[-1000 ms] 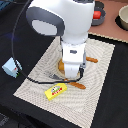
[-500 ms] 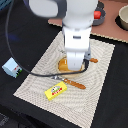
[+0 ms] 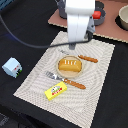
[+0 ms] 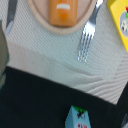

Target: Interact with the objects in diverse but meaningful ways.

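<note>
1. While the arm hangs above the far edge of the placemat [image 3: 95,80], the gripper's fingers carry nothing, but I cannot tell how far they are parted.
2. Bread loaf [image 3: 69,65]: lying on the round tan plate [image 3: 59,71] at the mat's centre. I judge it light, rigid and smooth; a grasp across its narrow width looks soundest.
3. Butter packet [image 3: 55,90]: flat on the mat near its front edge, just beside the fork [image 3: 52,76]. Thin and low-lying, it would likely need pinching by its long edges, and may slide.
4. Carton [image 3: 11,67]: standing off the mat on the dark cloth, at the exterior view's left, well apart from the plate. Likely hollow and easily toppled; take the flat side walls.
5. Frying pan [image 3: 98,11] with the tomato [image 3: 96,14]: behind the arm, partly hidden. The tomato is round and may roll.
6. Knife [image 3: 88,58]: beside the plate, not a target.
</note>
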